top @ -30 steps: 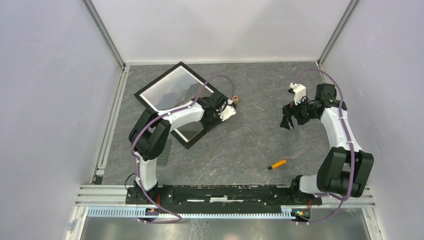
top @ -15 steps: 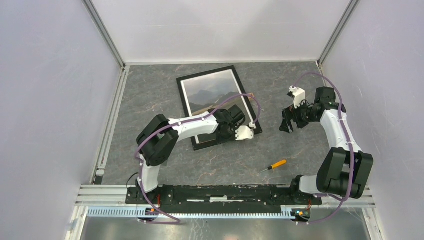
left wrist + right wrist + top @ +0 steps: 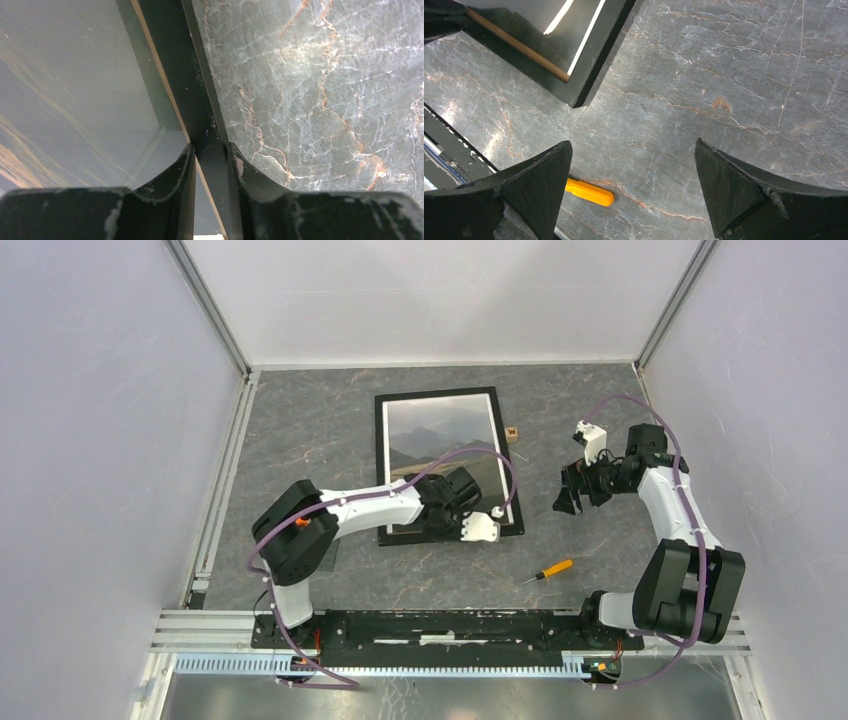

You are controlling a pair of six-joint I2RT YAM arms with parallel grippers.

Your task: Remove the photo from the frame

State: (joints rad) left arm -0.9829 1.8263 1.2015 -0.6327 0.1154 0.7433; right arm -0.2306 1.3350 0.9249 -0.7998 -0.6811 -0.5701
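One frame (image 3: 381, 465) lies face up near the middle of the table (image 3: 620, 390), its long sides running away from the arm bases. One photo (image 3: 440, 435) sits inside it, mountains showing. Of your two grippers, the left gripper (image 3: 210, 152) is narrowed onto the frame's black border near the middle of the near side, pinching it. The right gripper (image 3: 633, 145) hangs spread wide over bare table, right of the frame and apart from it. One orange-handled screwdriver (image 3: 548, 570) lies near the bases. One small brown object (image 3: 512, 430) sits just beside the frame's right edge, too small to identify. Your left arm hides the photo's near part from above; at the left wrist, glare veils the print
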